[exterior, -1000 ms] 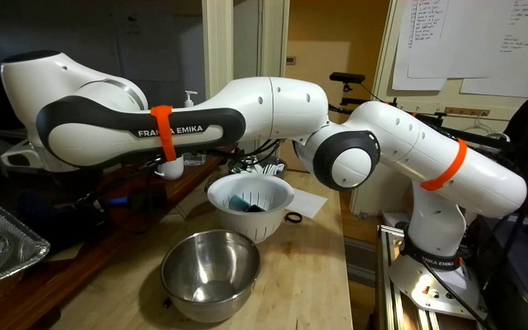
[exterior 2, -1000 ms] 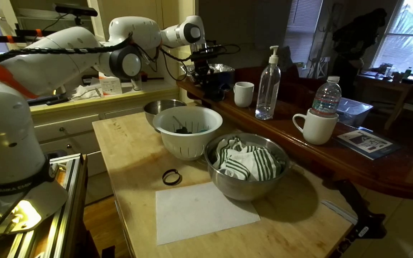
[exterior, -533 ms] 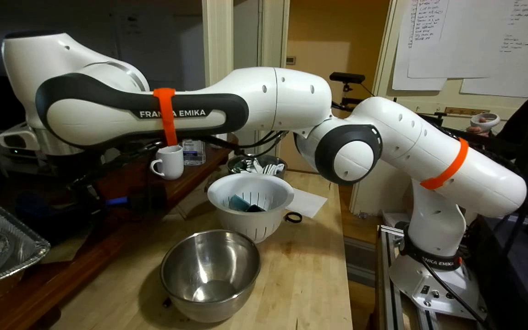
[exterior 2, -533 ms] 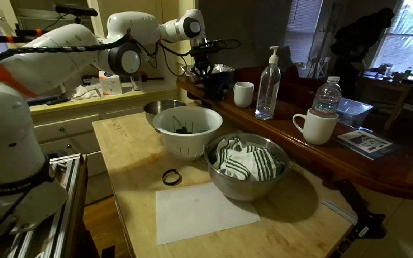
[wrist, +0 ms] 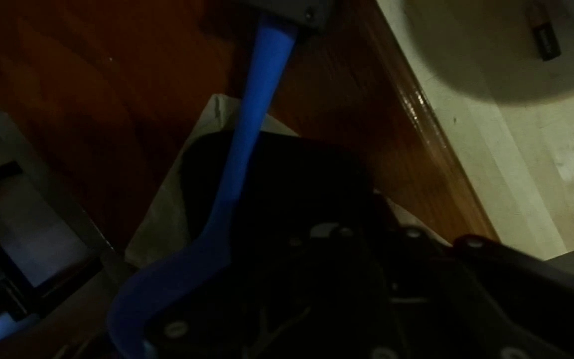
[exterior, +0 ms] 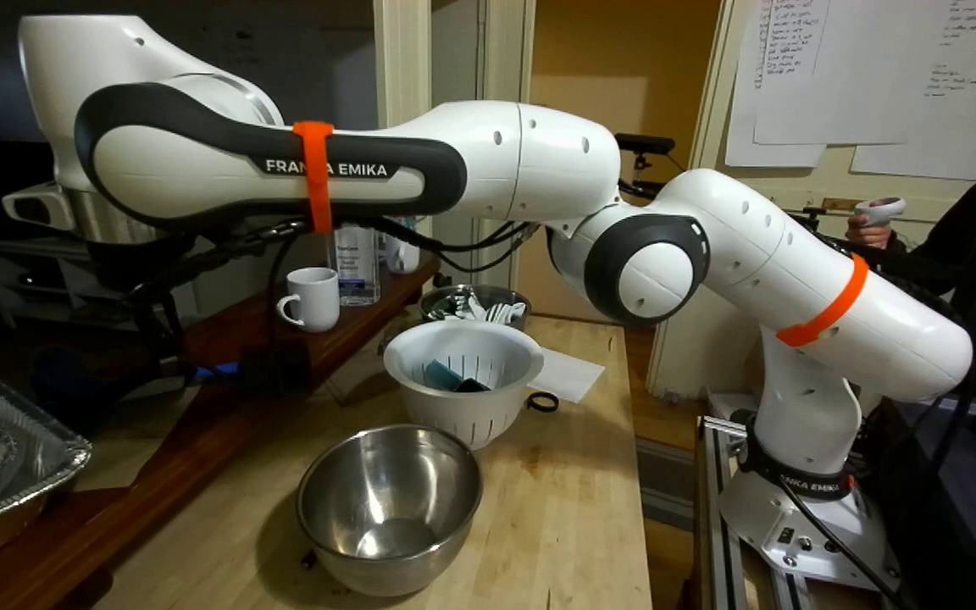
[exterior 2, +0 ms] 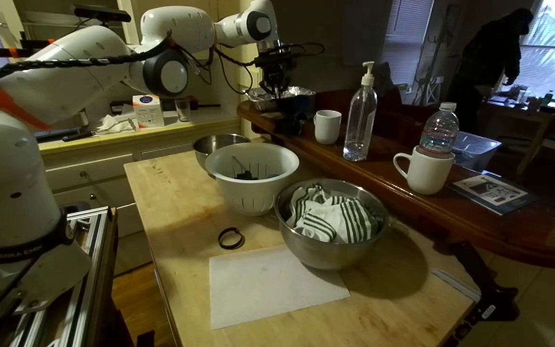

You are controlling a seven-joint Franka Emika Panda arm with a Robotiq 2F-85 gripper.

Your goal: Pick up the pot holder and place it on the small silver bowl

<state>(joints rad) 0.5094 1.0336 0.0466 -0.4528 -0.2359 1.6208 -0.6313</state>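
Black pot holder (wrist: 297, 169) looks crossed by the blue utensil (wrist: 254, 99) in wrist view; the claw (exterior 2: 276, 91) can't be determined as closed or not; steady lift, clear of the utensil, advised.

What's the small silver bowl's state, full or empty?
Empty: in an exterior view the small silver bowl shows bare metal on its bottom and inner wall.

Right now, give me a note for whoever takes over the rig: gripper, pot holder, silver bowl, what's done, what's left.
Gripper: above the wooden ledge; too dark to tell whether open or shut, or holding anything.
Pot holder: seems to be the dark pad crossed by the blue utensil.
Small silver bowl: on the table, next to the white strainer.
Done: no placement yet.
Left: probably lift the pot holder clear of the utensil, then lay it on the bowl.
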